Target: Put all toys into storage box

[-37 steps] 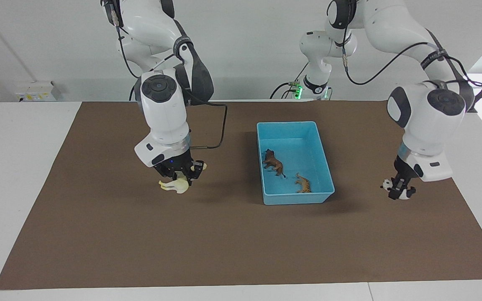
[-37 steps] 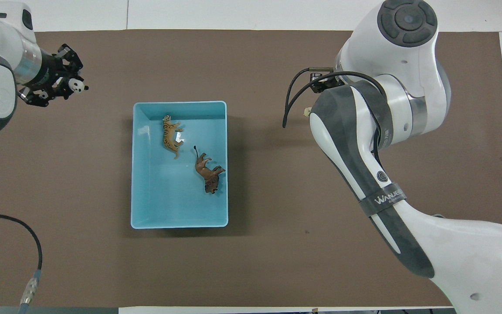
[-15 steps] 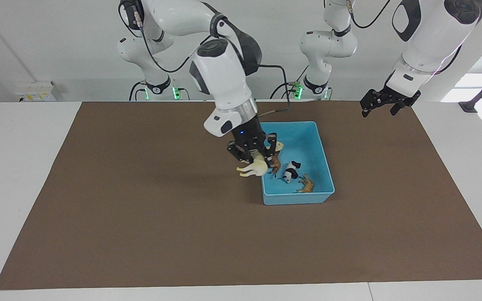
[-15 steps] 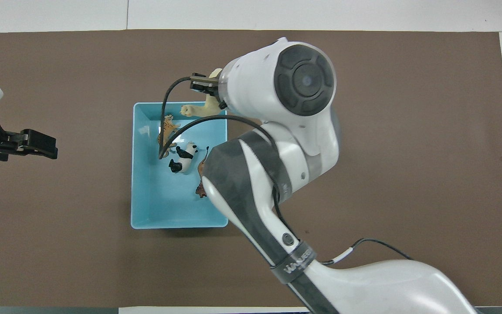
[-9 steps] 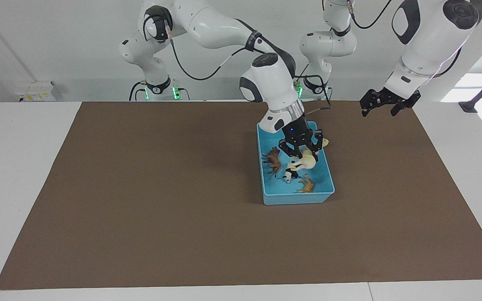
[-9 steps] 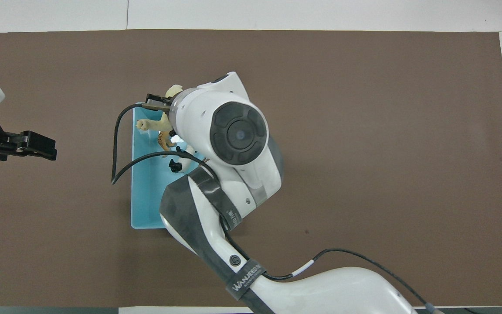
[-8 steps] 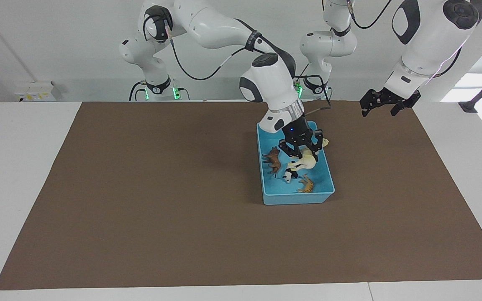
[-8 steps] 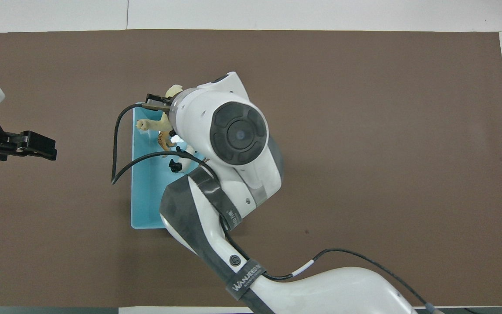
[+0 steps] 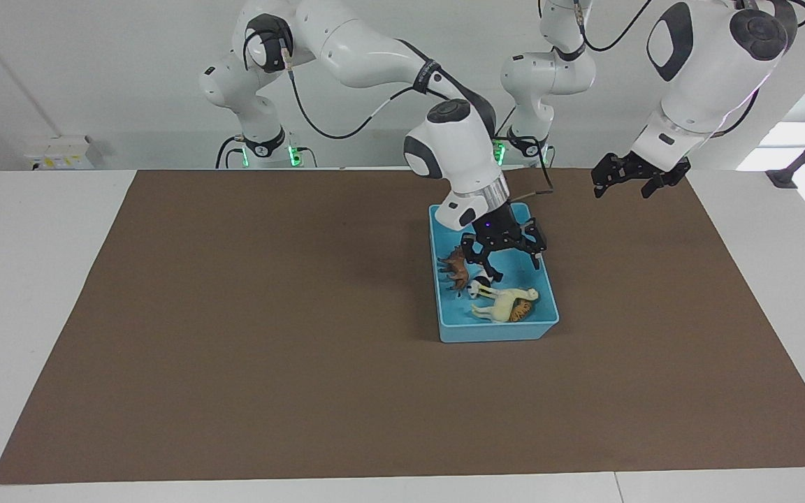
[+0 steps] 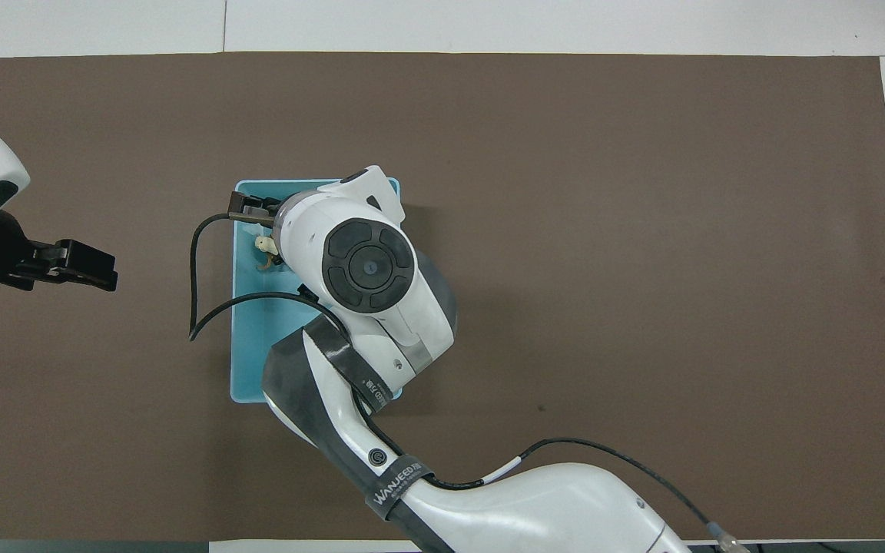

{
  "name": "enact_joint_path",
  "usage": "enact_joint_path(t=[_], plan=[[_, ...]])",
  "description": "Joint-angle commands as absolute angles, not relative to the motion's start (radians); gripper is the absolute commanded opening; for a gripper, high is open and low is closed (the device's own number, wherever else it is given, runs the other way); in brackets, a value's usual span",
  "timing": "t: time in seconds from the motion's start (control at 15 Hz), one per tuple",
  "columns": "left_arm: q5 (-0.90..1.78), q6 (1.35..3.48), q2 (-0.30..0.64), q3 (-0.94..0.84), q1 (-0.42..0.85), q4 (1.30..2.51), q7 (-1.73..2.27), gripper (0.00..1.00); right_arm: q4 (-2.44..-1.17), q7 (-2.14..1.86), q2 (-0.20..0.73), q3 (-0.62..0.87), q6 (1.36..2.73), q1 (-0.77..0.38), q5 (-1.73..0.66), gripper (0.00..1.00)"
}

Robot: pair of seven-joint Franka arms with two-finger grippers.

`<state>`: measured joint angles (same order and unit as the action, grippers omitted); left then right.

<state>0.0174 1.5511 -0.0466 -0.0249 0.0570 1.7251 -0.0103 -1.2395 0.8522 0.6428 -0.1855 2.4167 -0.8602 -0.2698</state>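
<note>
— Where are the toys?
— All 4 lie in the blue box (image 9: pixel 546 286): the white animal (image 9: pixel 504 303) on the tiger (image 9: pixel 524 312), beside the panda (image 9: pixel 476 285) and the brown animal (image 9: pixel 455 266).
— And the grippers?
— The right gripper (image 9: pixel 511 255) hangs wide and empty over the box; the left gripper (image 9: pixel 622 176) waits wide over the mat (image 9: pixel 270 335).

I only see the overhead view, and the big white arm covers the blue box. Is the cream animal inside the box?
Observer: Yes, the cream animal lies inside the storage box, at its end farther from the robots.
Operator: Is a gripper holding it?
Observer: No. The right gripper hangs open and empty over the box; the left gripper waits open over the mat.
Operator: And the other toys?
Observer: All inside: brown animal, panda, and the tiger touching the cream animal.
</note>
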Motion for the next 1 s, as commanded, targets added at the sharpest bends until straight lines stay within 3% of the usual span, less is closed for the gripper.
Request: enact_joint_path(t=[0.0, 0.13, 0.33, 0.53, 0.8, 0.93], plan=[[0.032, 1.557, -0.051, -0.025, 0.048, 1.733, -0.028, 1.00, -1.243, 0.855, 0.527, -0.207, 2.256, -0.798, -0.268, 1.00], [0.040, 1.589, -0.048, -0.025, 0.049, 1.738, -0.028, 1.00, -1.249, 0.806, 0.439, -0.261, 2.122, -0.766, -0.188, 1.00], [0.048, 1.594, -0.025, -0.014, 0.055, 1.735, -0.026, 1.00, -1.255, 0.546, 0.382, -0.290, 2.016, -0.668, -0.100, 1.00], [0.048, 1.568, -0.031, -0.012, 0.064, 1.736, -0.028, 1.00, -1.267, 0.280, 0.367, -0.287, 1.968, -0.493, -0.107, 1.00], [0.044, 1.580, -0.049, -0.011, 0.068, 1.756, -0.014, 1.00, -1.316, 0.129, 0.351, -0.288, 1.964, -0.347, -0.120, 1.00], [0.045, 1.565, -0.051, -0.014, 0.045, 1.755, -0.028, 1.00, -1.335, 0.081, 0.328, -0.288, 1.860, -0.293, -0.120, 1.00]])
